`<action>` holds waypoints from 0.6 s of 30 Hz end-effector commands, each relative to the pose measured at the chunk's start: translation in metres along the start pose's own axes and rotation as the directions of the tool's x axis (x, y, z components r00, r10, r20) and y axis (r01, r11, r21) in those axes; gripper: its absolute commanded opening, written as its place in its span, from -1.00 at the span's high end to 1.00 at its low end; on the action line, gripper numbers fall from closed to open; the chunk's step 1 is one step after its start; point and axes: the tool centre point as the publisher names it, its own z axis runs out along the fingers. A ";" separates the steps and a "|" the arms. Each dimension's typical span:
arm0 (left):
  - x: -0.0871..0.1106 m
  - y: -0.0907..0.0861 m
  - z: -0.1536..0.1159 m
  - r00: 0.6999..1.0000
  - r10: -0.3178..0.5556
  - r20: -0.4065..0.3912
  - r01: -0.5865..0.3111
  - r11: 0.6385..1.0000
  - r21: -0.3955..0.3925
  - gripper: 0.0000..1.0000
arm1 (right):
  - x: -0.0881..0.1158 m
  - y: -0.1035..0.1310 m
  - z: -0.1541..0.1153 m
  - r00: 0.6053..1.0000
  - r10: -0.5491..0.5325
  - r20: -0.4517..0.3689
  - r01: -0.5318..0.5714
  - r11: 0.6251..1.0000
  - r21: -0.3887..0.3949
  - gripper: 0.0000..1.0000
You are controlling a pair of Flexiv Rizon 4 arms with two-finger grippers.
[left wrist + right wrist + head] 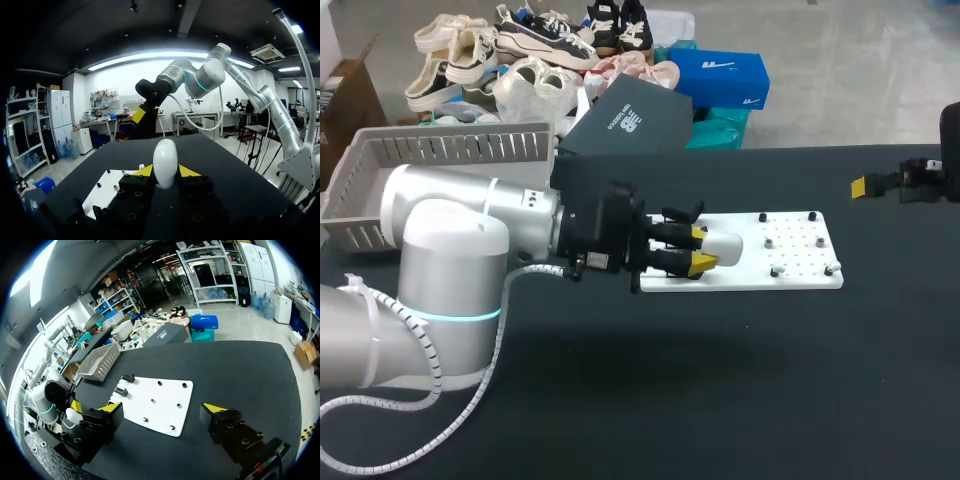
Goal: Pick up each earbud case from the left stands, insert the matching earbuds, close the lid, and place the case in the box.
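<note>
A closed white earbud case (728, 246) sits between the yellow-tipped fingers of my left gripper (706, 249), which is shut on it. It hangs over the left end of the white board (790, 270). In the left wrist view the case (165, 161) stands upright between the fingertips of the left gripper (165, 172). My right gripper (865, 186) is far to the right of the board, above the black table. In its own view the right gripper (164, 409) is wide open and holds nothing. Two black stands (124, 385) rise from the board (160, 405).
A grey slatted basket (430, 150) stands at the table's back left corner, behind my left arm. Small dark pegs (775, 270) dot the right half of the board. My right arm (190, 80) arches over the table's far side.
</note>
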 end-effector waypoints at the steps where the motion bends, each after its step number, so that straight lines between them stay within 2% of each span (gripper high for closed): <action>1: 0.008 0.011 0.018 1.000 0.013 0.008 -0.013 1.000 0.019 1.00 | 0.000 0.000 0.000 1.000 0.000 -0.001 0.000 1.000 0.002 -1.00; 6: 0.012 0.017 0.024 0.999 0.027 0.019 -0.028 0.999 0.032 1.00 | 0.000 0.000 0.000 1.000 0.000 -0.001 0.000 1.000 0.002 -1.00; 14: 0.013 0.023 0.021 0.998 0.050 0.044 -0.050 0.999 0.001 1.00 | 0.001 0.001 0.000 1.000 -0.007 -0.011 0.007 1.000 0.000 -1.00; 18: 0.015 0.023 0.021 0.997 0.051 0.054 -0.051 0.999 -0.002 1.00 | 0.005 0.012 -0.004 0.999 -0.047 -0.023 0.047 0.999 -0.017 -1.00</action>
